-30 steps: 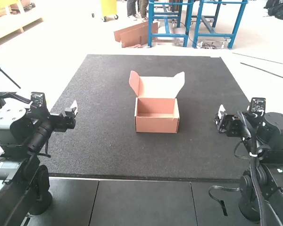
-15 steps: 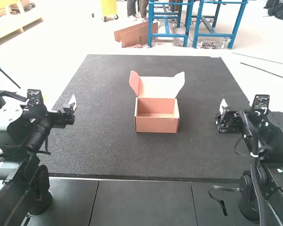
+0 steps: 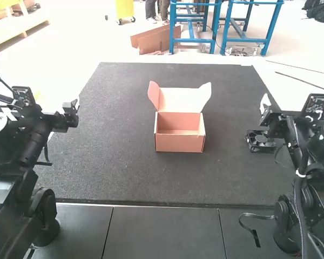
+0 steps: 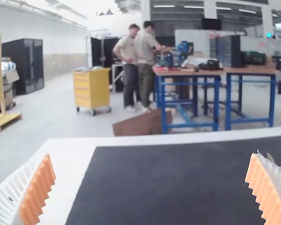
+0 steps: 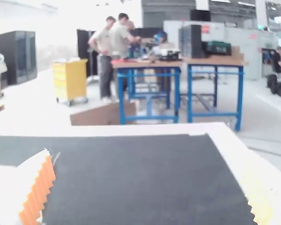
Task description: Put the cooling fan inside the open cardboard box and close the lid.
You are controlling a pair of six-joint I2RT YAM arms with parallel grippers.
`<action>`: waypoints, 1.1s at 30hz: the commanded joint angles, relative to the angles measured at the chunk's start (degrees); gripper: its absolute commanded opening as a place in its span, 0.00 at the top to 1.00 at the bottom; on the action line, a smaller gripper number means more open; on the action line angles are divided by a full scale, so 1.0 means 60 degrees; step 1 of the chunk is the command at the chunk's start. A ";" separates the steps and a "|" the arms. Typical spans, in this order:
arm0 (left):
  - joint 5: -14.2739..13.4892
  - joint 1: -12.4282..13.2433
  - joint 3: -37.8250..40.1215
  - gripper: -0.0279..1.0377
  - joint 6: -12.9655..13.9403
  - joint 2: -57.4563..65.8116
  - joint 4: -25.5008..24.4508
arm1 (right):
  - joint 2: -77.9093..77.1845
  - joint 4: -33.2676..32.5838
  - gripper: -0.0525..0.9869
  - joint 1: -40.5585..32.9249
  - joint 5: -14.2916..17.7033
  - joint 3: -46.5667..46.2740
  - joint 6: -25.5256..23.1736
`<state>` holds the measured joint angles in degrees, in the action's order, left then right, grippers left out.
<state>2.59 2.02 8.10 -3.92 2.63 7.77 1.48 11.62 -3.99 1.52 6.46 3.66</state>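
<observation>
Black mat (image 3: 124,162) carried the cardboard box (image 3: 179,132) mid-mat, lid raised, wide margin all round. Cooling fan (image 3: 258,142) lay well right of the box, near the mat edge. My left gripper (image 4: 145,197) hung far left of the box, my right gripper (image 5: 145,201) far right; both were released, fingers apart.

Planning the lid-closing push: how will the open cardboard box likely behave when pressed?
The cardboard box looks empty and thin-walled, so probably light and apt to slide. Its lid stands upright on a folded hinge, so it should swing down easily. The dark mat looks textured, likely adding some grip.
</observation>
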 commanded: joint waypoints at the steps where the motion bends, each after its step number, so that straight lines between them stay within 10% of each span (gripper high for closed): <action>1: -0.0109 0.0029 0.0906 0.07 -0.0020 0.0777 0.0111 | 0.0574 0.0159 0.07 0.0123 0.0098 0.0711 0.0225; 15: -0.0915 0.0088 0.3645 0.07 -0.0035 0.3340 -0.1603 | 0.3841 -0.2698 0.07 0.0137 0.0933 0.4842 -0.0068; 33: -0.0930 -0.0029 0.7483 0.07 -0.0166 0.7193 -0.5968 | 0.9129 -0.6785 0.07 0.0240 0.2120 0.8606 -0.1343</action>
<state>-2.63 2.13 49.60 -4.38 44.31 -27.62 54.17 -28.14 -3.92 12.01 55.40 -3.22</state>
